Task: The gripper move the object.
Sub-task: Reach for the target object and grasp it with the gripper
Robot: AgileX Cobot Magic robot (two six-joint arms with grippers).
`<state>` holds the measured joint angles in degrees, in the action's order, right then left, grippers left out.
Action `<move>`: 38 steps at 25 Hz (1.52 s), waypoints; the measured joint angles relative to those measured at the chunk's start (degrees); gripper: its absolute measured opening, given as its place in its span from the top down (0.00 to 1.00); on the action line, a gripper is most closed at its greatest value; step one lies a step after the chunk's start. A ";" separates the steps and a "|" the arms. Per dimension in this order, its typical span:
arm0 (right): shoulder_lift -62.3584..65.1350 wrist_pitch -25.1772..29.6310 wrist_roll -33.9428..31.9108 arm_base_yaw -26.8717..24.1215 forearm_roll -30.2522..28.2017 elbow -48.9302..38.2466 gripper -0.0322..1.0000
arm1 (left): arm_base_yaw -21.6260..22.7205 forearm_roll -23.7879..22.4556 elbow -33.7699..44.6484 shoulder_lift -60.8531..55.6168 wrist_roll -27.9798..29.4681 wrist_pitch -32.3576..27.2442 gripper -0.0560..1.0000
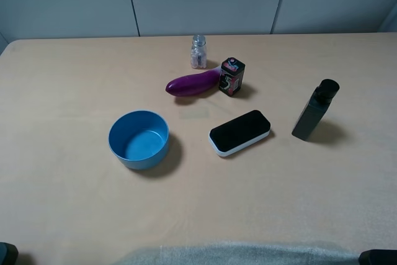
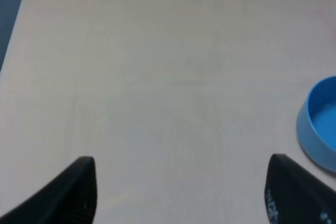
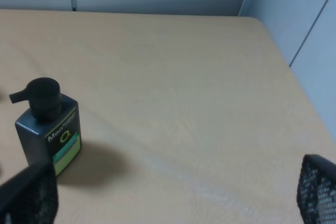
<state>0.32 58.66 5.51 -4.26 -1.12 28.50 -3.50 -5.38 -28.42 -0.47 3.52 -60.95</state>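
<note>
The bottle (image 1: 315, 111) stands upright on the right side of the table (image 1: 68, 203), well apart from the other things, with its round black cap on top. In the right wrist view a green and pale label with the letters "Men" shows on 1 face, and a short spout sticks out from the cap.

The right gripper (image 3: 178, 174) has its 2 fingers (image 3: 31, 195) spread wide with only bare table between them, so nothing is pinched. 1 meshed finger crosses in front of the bottle's lower corner in that view. It looks nearer the camera than the bottle, but whether they touch is hard to tell.

The left gripper (image 2: 182, 163) is spread wide too, over bare table, gripping nothing. The blue bowl (image 2: 319, 129) sits just outside 1 of its fingers (image 2: 68, 195). From the high camera both arms show only as dark scraps at the near corners.

Toward the middle of the table an eraser (image 1: 240, 132) lies flat at a slant, black on top and white below, between bowl and bottle. Behind it a small black box (image 1: 232, 77) with red and white print stands upright, just beside 1 end of a purple eggplant (image 1: 192, 83) — possibly touching it. A small clear jar (image 1: 198, 51) stands just behind the eggplant
</note>
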 joint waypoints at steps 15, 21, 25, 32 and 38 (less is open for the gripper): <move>0.00 0.00 0.00 0.00 0.00 0.00 0.30 | 0.00 0.00 0.00 0.00 0.00 0.00 0.25; 0.00 0.00 0.00 0.00 0.47 0.00 0.30 | 0.00 0.00 0.00 0.00 0.00 0.00 0.25; 0.00 0.00 -2.21 0.00 0.65 0.00 0.30 | 0.00 0.00 0.00 0.00 0.00 0.00 0.25; -3.75 -0.07 -9.68 0.00 1.12 0.00 0.30 | 0.00 0.00 0.00 0.00 -0.01 0.00 0.25; -18.96 -1.00 -10.21 0.00 2.66 1.95 0.30 | 0.00 0.00 0.00 0.00 -0.01 0.00 0.25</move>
<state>-18.65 57.66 -4.70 -4.26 1.54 30.46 -3.50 -5.38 -28.42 -0.47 3.51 -60.95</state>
